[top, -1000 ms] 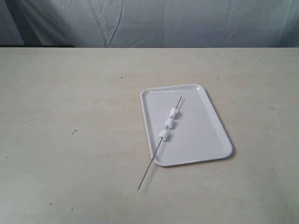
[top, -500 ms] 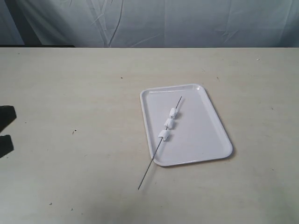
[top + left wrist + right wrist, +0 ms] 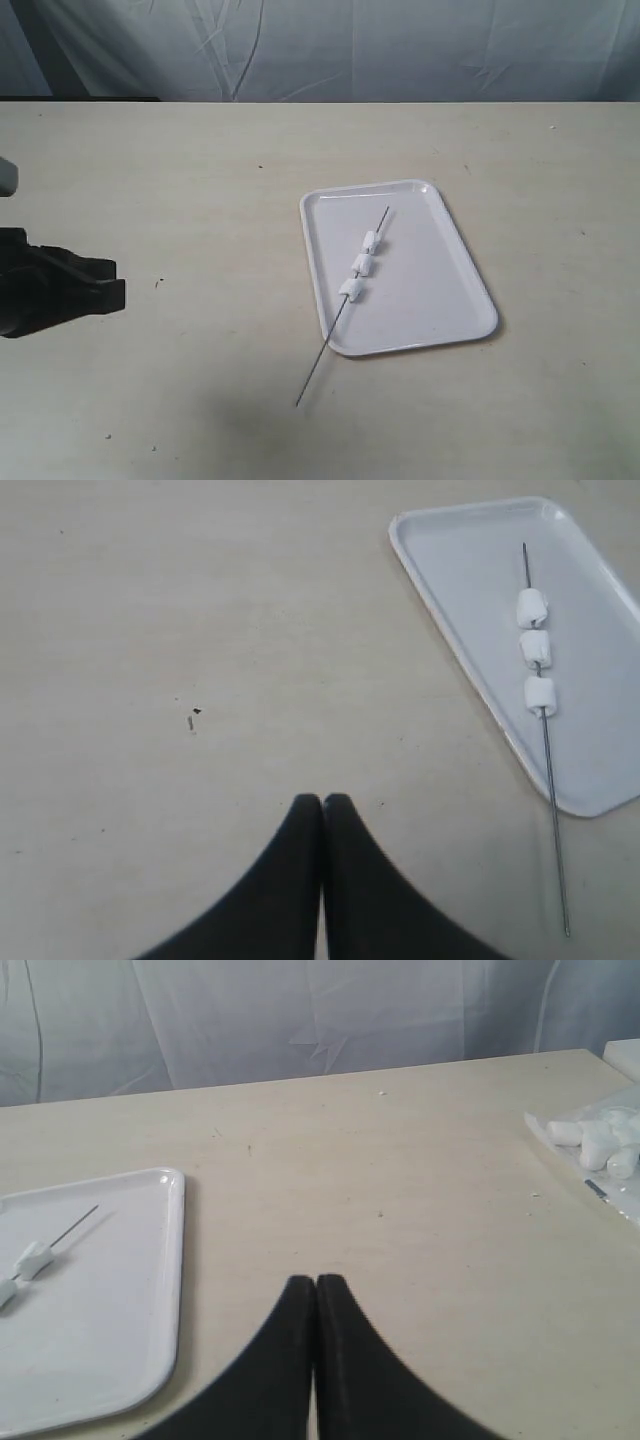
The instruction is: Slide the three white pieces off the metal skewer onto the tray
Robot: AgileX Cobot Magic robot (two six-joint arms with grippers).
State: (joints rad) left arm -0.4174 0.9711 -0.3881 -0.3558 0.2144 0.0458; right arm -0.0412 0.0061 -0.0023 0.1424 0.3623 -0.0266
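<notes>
While metal skewer point(image 3: 320, 362) with three white pieces point(image 3: 362, 264) overhangs tray point(image 3: 430, 285) rim, left gripper point(image 3: 322, 802), right gripper point(image 3: 316, 1282) pinched closed, holding nothing; wide table point(image 3: 200, 200) between.

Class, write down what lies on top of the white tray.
The metal skewer lies across the tray, threaded through three white pieces, one end overhanging the rim onto the table. The skewer's stretches inside the pieces are covered.

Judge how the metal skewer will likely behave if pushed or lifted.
Probably stiff: the metal skewer lies dead straight across the tray rim. Thin and partly off the tray, it may pivot or slip when nudged.
</notes>
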